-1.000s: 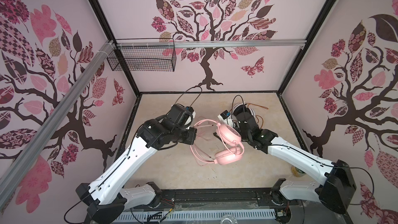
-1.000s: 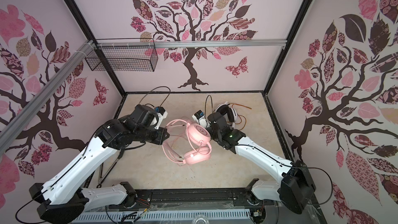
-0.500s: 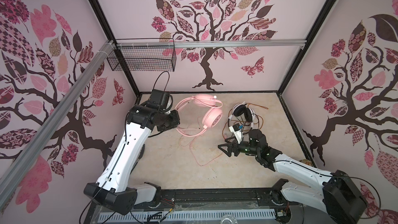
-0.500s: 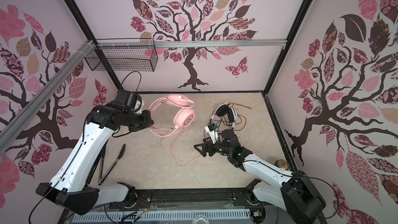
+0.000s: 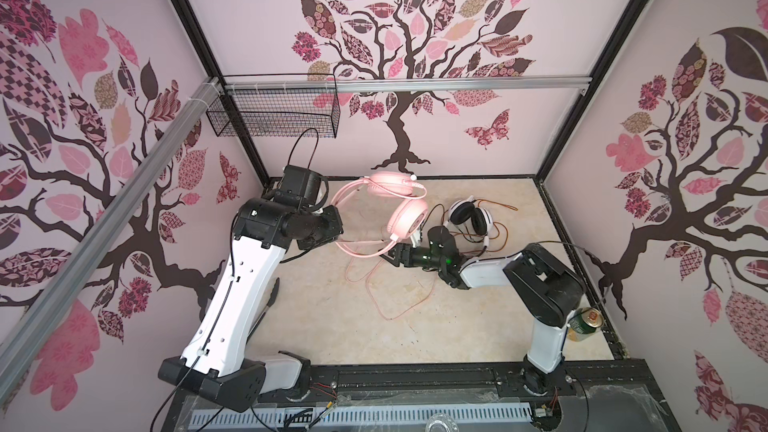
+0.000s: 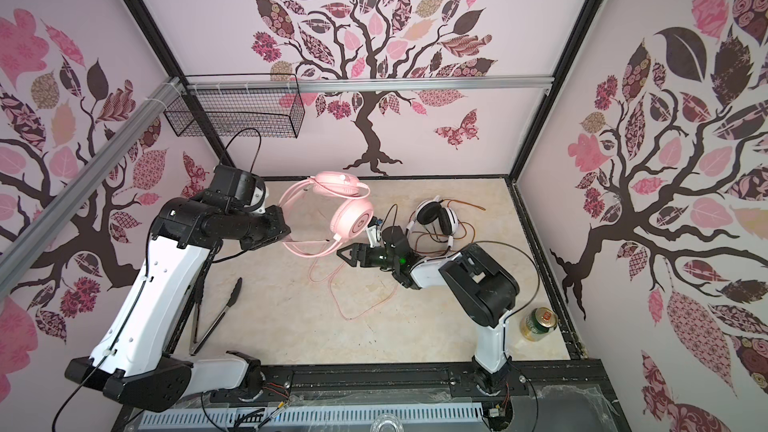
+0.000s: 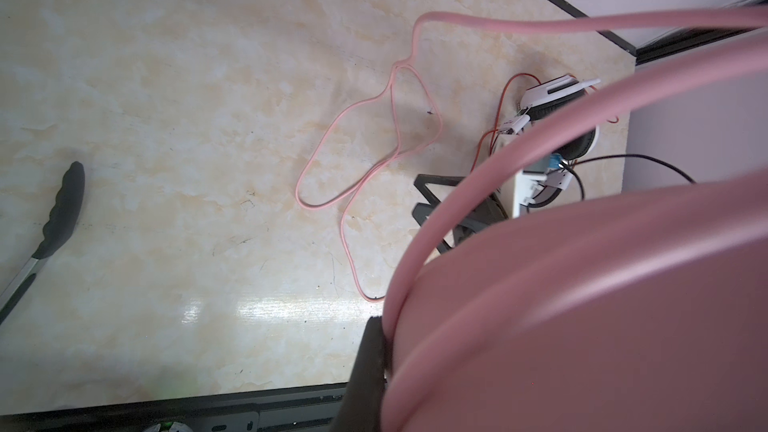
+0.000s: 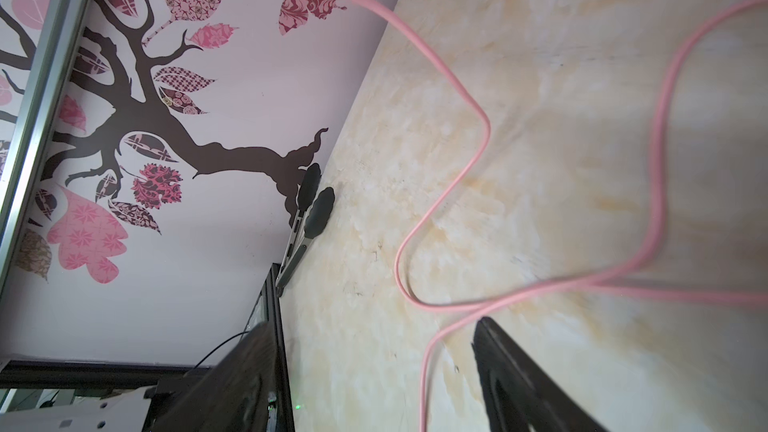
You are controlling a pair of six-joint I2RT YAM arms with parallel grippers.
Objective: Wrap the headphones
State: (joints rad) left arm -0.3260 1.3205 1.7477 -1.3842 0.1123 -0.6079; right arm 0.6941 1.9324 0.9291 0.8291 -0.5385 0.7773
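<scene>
While your left end effector (image 5: 337,236) clamped the pink headphones (image 5: 408,218) aloft, your right end effector (image 5: 390,254) gaped, its pink cable (image 5: 376,284) just ahead; the next move called for pinching it.

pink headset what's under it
The pink headset hangs in the shut left gripper. Below, its cable loops on the table, one strand between the jaws of the open right gripper. The table straight beneath it is otherwise bare.

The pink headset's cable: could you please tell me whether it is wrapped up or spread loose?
Spread loose: the pink cable trails in open loops across the table, unwrapped.
</scene>
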